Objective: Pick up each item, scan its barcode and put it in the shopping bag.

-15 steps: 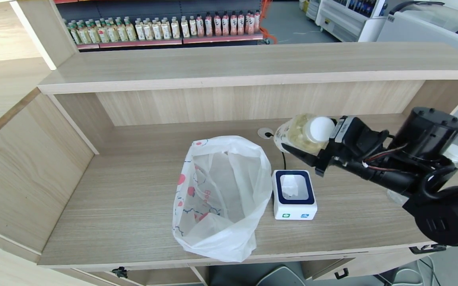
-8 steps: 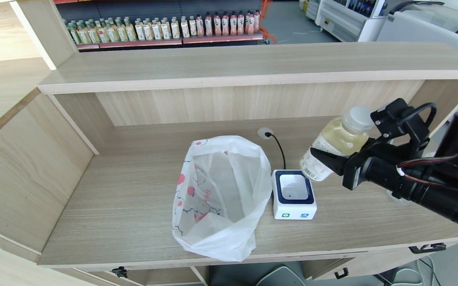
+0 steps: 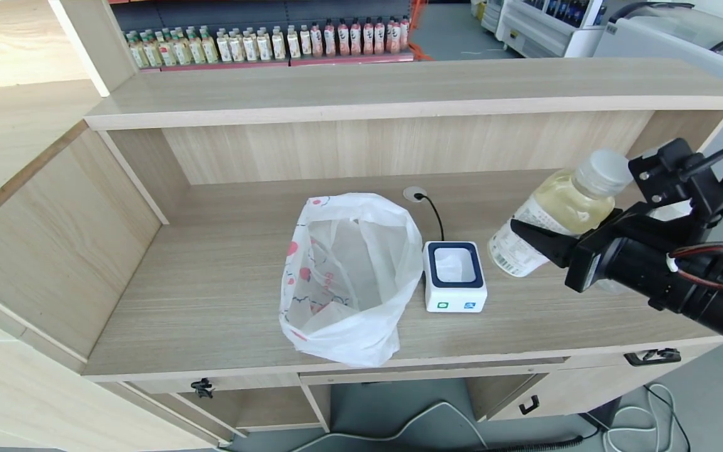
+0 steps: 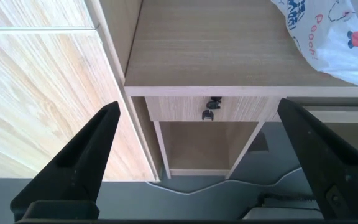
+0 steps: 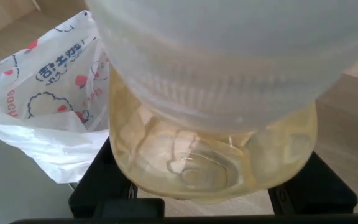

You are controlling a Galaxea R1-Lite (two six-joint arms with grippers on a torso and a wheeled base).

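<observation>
One pale wood worktop (image 3: pixel 211 301) under everything. On it, a white shopping bag (image 3: pixel 349 276), mouth gaping upward. Thin and floppy by the look, likely to fold shut if nudged at the rim, so better entered from straight above.

Next in size, a clear plastic bottle (image 3: pixel 556 213) of pale yellow drink, held in the air above the worktop, to the robot's right of the scanner (image 3: pixel 454 276) and well clear of the surface. Tilted, white cap (image 3: pixel 606 164) high and toward the back, base low and toward the scanner. Pinched around the mid-body by the right jaws. Probably weighty for its size, being nearly full. Smooth, slick wall, a little squeezable, not fragile. Best gripped as now, across the body and off the barcode (image 3: pixel 507 265) printed low on the label (image 3: pixel 518 248).

Smaller again, the white scanner, touching or just beside the bag, dark-framed window facing up, cable (image 3: pixel 433 216) running back to a hole in the worktop.

Left jaws spread wide and empty, held back in front of the worktop, well away from the bag.
</observation>
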